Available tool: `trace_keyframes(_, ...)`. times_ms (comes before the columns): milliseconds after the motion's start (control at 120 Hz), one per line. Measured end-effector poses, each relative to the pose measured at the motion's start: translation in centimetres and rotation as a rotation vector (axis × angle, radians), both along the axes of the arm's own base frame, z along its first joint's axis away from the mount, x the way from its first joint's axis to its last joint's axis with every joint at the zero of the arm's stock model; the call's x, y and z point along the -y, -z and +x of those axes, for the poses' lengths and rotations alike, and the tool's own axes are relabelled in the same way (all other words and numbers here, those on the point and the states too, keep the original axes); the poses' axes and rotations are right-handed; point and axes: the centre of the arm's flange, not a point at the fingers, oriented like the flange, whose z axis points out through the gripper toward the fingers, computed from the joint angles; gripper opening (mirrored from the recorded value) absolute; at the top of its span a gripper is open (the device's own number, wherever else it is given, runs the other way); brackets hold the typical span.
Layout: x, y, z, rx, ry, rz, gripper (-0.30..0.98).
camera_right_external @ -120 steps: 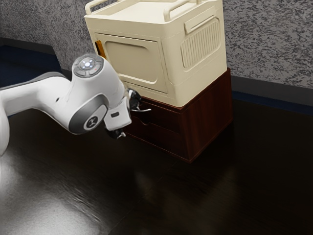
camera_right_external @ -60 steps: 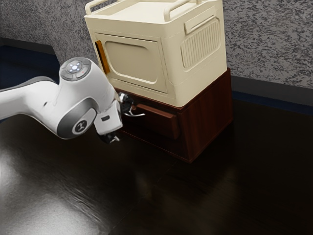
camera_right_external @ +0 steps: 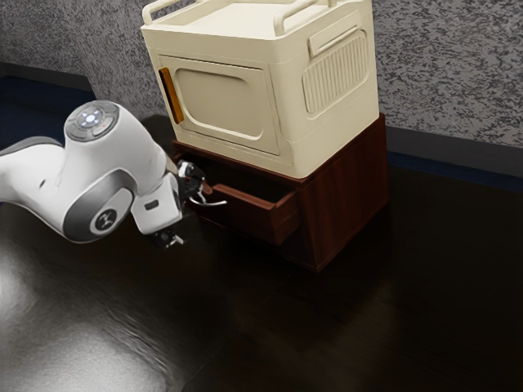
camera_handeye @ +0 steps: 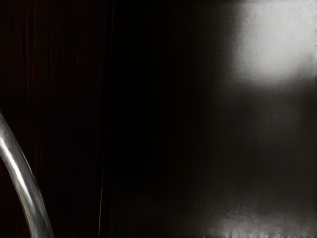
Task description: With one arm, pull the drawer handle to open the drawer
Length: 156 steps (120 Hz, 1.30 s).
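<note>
Pulling step: drawer partly out of cabinet, tool at handle (can't tell if gripping); next, likely steady outward pull.

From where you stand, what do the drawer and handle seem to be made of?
The drawer looks like satin reddish-brown wood, perhaps veneer, by its faint streaky grain. The handle looks like polished metal, possibly steel, by its bright highlight.
</note>
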Motion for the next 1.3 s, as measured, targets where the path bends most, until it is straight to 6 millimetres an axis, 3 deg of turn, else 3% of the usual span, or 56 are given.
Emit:
trace_keyframes(583, -0.3, 0.7, -1.7, -0.006, 0.01, -0.044, 0.69)
trace_keyframes(1300, -1.4, 0.7, -5.5, 0.011, -0.028, -0.117, 0.68)
